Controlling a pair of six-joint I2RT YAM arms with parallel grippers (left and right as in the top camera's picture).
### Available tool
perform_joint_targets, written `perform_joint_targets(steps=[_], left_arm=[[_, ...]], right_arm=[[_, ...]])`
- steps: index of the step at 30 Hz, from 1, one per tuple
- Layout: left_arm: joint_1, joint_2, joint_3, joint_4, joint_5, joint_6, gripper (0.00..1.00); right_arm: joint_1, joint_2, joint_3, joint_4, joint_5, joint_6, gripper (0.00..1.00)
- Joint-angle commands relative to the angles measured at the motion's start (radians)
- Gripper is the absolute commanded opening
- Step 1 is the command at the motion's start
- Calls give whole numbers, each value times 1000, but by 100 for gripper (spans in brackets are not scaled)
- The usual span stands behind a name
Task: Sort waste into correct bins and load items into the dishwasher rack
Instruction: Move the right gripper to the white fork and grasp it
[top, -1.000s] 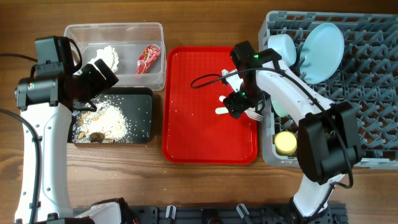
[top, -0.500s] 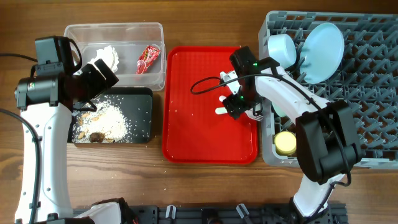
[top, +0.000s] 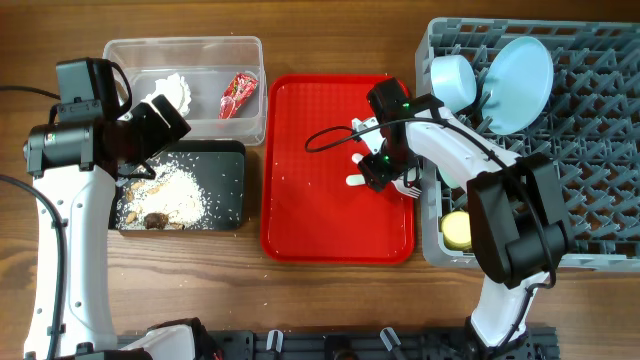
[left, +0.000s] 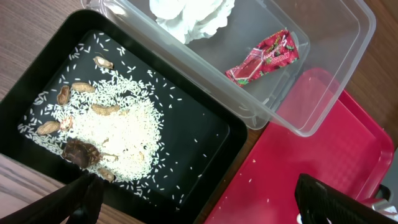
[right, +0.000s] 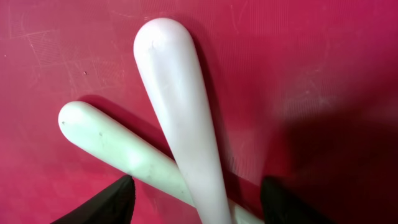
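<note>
A white plastic fork and spoon lie crossed on the flat red tray (top: 310, 220), their handles (top: 353, 180) poking out left of my right gripper (top: 378, 172). In the right wrist view the upper handle (right: 180, 124) crosses the lower one (right: 118, 149), both between my open right fingers (right: 196, 208). I cannot tell which handle is the fork's. My left gripper (top: 160, 118) is open and empty, hovering over the black tray (top: 235, 200) of food scraps (top: 175, 190). The clear tub (top: 185, 50) holds the tissue (top: 172, 90) and red wrapper (top: 237, 95).
The grey rack (top: 600, 130) at the right holds the light blue plate (top: 520, 68), a pale bowl (top: 452, 78) and the yellow cup (top: 460, 230). A second bowl is mostly hidden behind my right arm. In the left wrist view the tub (left: 348, 37) borders the black tray (left: 205, 124).
My right gripper has moved down toward the red tray, staying over the crossed fork and spoon. The left arm has not moved.
</note>
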Motion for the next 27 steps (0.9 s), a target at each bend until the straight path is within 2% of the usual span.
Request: perform_joint_targets(steps=[1,9,13,17,21,25,27], left_arm=[[5,-6,11,2,-2,2,100],[5,-6,11,2,-2,2,100],[5,-6,11,2,-2,2,100],[5,-6,11,2,-2,2,100],[5,-6,11,2,-2,2,100],[5,-6,11,2,-2,2,100],[5,-6,11,2,-2,2,100]], right_arm=[[2,22,-10,11,-23,-5,65],[1,26,-10,47,-23,41,49],[2,26,-10,78,-23,84,31],[2,26,-10,102,-23,133,20],[2,26,-9,117,-23,187,5],[2,25,-5,106,-28,286,4],[2,24,6,92,-69,291,4]])
